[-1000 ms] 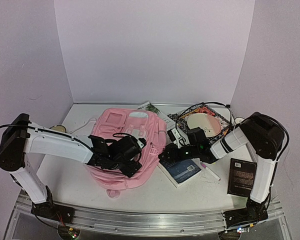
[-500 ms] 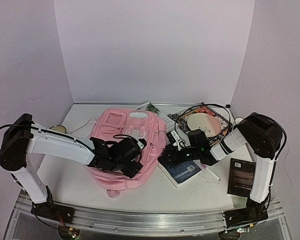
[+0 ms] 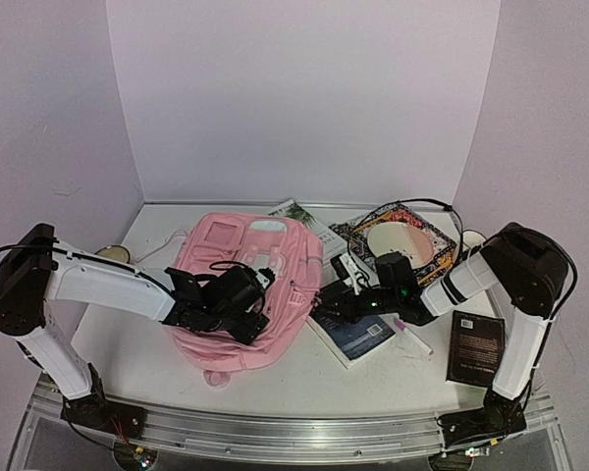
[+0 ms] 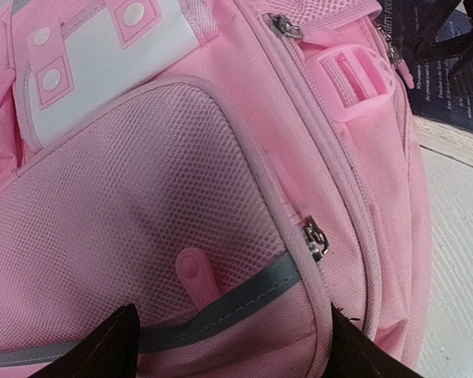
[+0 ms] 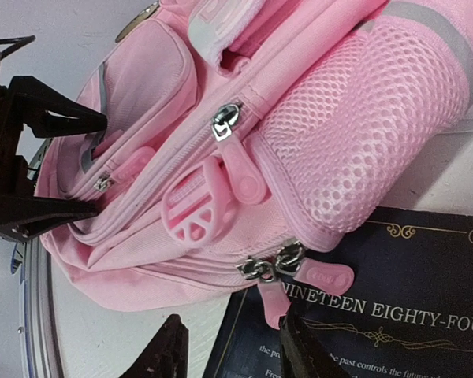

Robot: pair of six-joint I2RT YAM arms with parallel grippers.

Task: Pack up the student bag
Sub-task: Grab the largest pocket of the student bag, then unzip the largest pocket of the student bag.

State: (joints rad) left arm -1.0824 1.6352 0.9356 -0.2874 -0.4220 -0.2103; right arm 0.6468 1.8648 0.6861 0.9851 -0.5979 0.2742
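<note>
The pink student bag [image 3: 245,280] lies flat in the middle of the table. My left gripper [image 3: 251,306] rests on its near part. In the left wrist view the dark fingers [image 4: 102,350] stand wide apart at the bottom, astride the mesh front pocket [image 4: 142,197]; the gripper [image 4: 229,358] is open. My right gripper [image 3: 324,304] is at the bag's right side, open [image 5: 232,354]. The two zipper sliders [image 5: 272,268] and a pink pull tab [image 5: 274,303] lie just ahead of its fingers, the tab touching the right finger [image 5: 299,350].
A dark blue book titled Nineteen Eighty-Four [image 3: 358,334] lies under the right gripper, partly under the bag's edge [image 5: 394,315]. A black book [image 3: 474,345] lies at the right, a pen [image 3: 412,339] beside it, and a patterned notebook with a white bowl [image 3: 398,240] behind.
My left gripper has moved a little left along the bag, and the bag has shifted slightly left with it. The right gripper has edged away from the bag's side zipper.
</note>
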